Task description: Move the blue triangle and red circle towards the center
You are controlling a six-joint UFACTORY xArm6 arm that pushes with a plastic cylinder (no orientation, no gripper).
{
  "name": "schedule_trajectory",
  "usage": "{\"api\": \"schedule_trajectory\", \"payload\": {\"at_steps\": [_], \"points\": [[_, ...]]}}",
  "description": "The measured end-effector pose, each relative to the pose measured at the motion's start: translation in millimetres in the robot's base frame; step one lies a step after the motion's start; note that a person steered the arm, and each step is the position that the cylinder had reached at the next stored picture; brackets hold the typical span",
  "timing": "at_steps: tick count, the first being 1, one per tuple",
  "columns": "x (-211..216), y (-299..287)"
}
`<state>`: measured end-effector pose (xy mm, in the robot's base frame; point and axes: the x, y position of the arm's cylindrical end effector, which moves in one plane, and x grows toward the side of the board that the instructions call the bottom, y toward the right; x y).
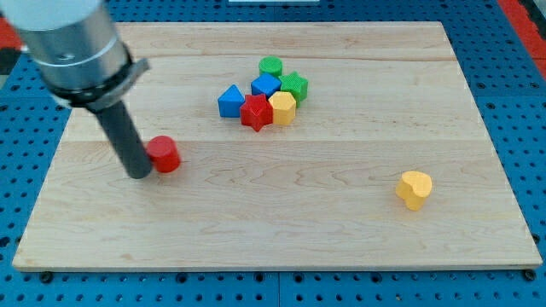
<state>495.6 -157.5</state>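
Note:
The red circle (164,154) lies on the wooden board (281,222) at the view's left. My tip (139,174) rests on the board, touching the red circle's left side. The blue triangle (229,101) lies near the board's middle top, at the left end of a cluster of blocks, touching a red star (256,112).
The cluster also holds a blue cube (266,84), a green cylinder (270,66), a green star (295,85) and a yellow hexagon (282,107). A yellow heart (414,188) lies alone at the right. A blue pegboard (520,102) surrounds the board.

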Motion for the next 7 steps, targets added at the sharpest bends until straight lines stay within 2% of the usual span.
{"api": "schedule_trajectory", "payload": {"at_steps": [2,4,5,7], "points": [[-20.7,52.1],[-68.0,54.7],[-82.1,76.7],[-96.3,76.2]]}}
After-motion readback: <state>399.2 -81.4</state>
